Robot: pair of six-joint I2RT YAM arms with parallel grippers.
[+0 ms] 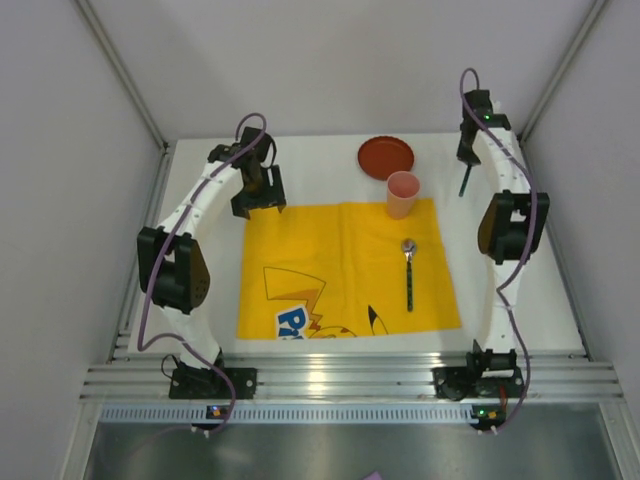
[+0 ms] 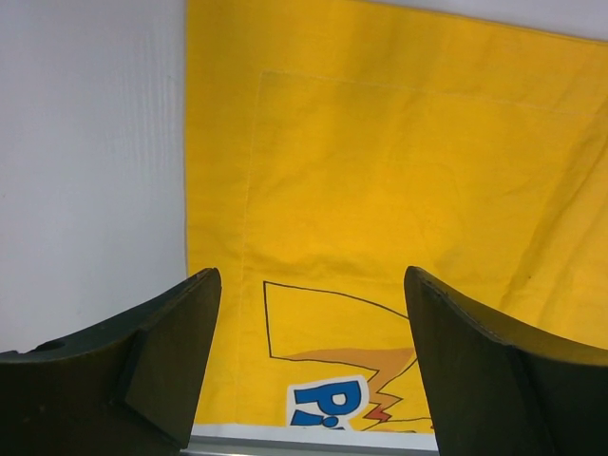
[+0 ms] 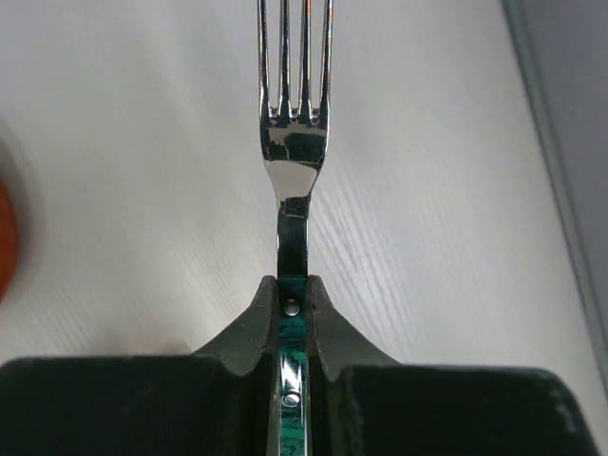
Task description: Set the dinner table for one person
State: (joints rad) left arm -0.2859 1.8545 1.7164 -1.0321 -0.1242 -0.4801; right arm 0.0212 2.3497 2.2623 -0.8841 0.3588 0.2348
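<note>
The fork (image 3: 293, 161) loses its tine tips past the top edge of the right wrist view. Its green handle is buried between the closed fingers of the right gripper (image 3: 293, 294) and runs off the bottom edge. The red plate (image 3: 4, 237) is only a blurred sliver at the left edge. From above, near the far right corner of the dinner table (image 1: 320, 150), the fork is a thin dark line, its tines too small to tell. In the left wrist view the yellow mat (image 2: 399, 190) is cut by the right and top edges, its blue lettering clipped. The left gripper (image 2: 312, 280) has its fingers (image 2: 171, 351) cut off at the bottom, and from above it overlaps the mat's far left corner.
</note>
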